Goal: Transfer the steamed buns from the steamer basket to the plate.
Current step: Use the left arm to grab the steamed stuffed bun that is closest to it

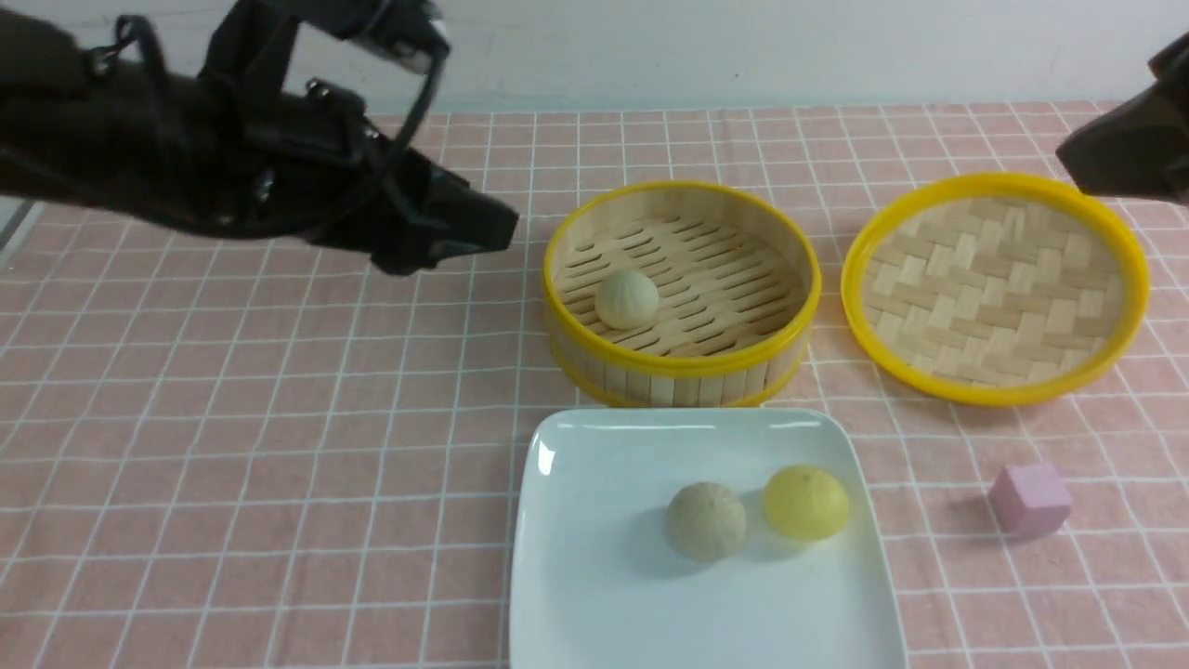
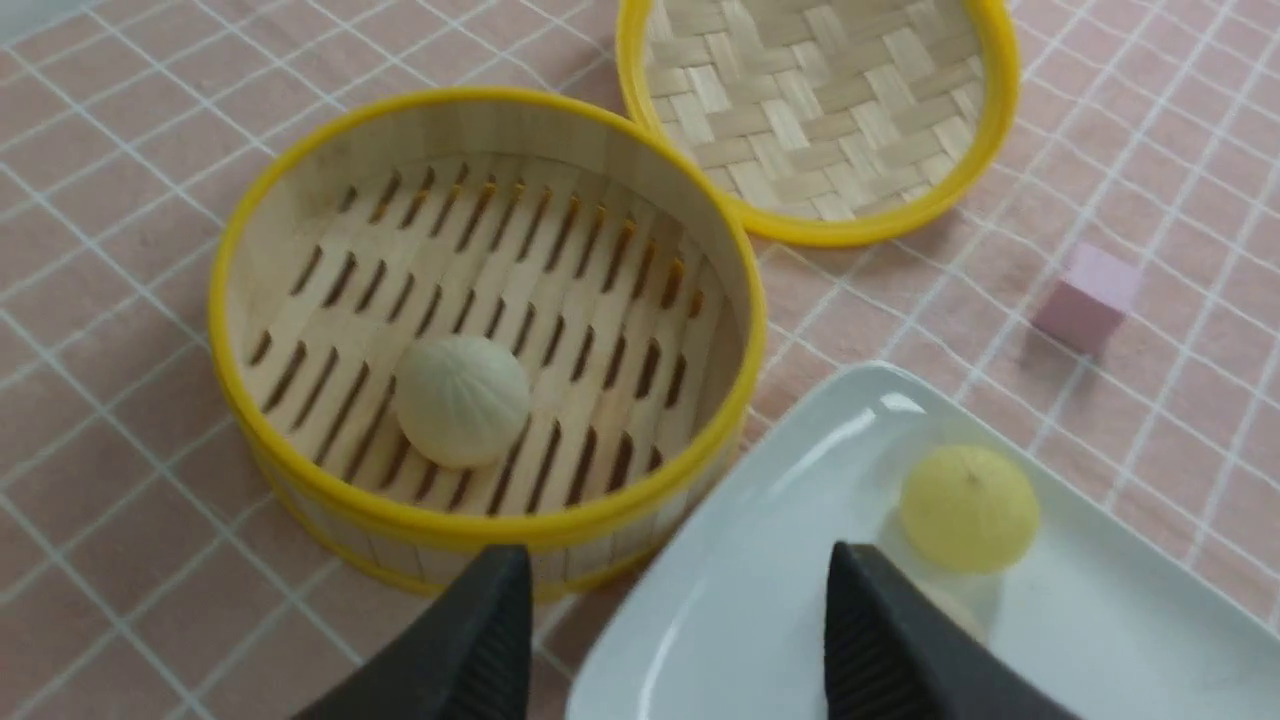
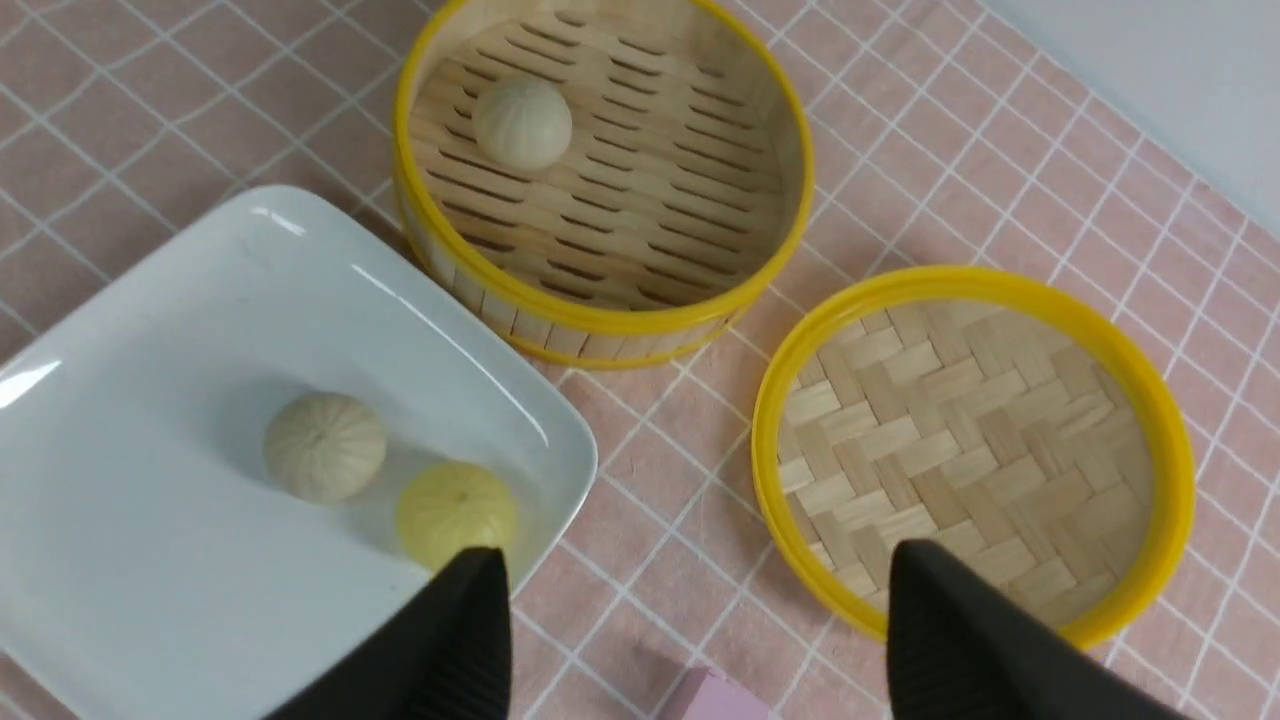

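Note:
One pale steamed bun (image 1: 627, 298) lies on the slatted floor of the steamer basket (image 1: 681, 362), toward its left side; it also shows in the left wrist view (image 2: 462, 400) and the right wrist view (image 3: 522, 123). The other pale steamed bun (image 1: 705, 521) lies on the white plate (image 1: 594, 576), next to a bright yellow bun (image 1: 806, 503). My left gripper (image 1: 497, 228) hovers left of the basket, above the cloth; in the left wrist view (image 2: 675, 600) it is open and empty. My right gripper (image 3: 695, 600) is open and empty, raised at the far right.
The flat woven lid (image 1: 996, 288) lies right of the basket. A small pink cube (image 1: 1029, 499) sits on the pink checked cloth right of the plate. The left arm's dark bulk fills the upper left of the front view.

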You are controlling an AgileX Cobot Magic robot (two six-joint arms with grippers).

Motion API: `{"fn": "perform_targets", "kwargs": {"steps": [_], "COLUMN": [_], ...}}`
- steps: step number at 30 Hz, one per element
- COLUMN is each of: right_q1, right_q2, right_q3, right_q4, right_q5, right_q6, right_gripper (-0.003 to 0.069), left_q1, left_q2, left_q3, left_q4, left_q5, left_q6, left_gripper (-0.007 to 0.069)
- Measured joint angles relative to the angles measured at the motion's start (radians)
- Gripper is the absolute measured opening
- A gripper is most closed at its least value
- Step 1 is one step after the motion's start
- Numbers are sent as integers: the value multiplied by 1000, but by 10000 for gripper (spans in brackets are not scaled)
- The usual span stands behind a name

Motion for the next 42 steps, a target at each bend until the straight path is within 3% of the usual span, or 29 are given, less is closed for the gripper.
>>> {"fn": "perform_targets", "kwargs": {"steps": [9,18,34,42], "right_q1": [0,0,0,0], "right_q2": [0,0,0,0], "right_q3": [0,0,0,0], "right_q4": [-3,-3,2,14], "right_q5": [46,82,86,86], "right_q6": [0,-19,-22,-22], "right_gripper": [496,496,496,496], "left_q1": [-100,-131,-131,-156], "left_q2": [232,468,645,662], "left_q3": [-191,-326,-398,-398], "left_q4": [129,212,193,82], "left_q5": [-82,-102,-173,-191], "left_q6": [-130,-150,-133,-35], "left_gripper": [431,431,431,431]}}
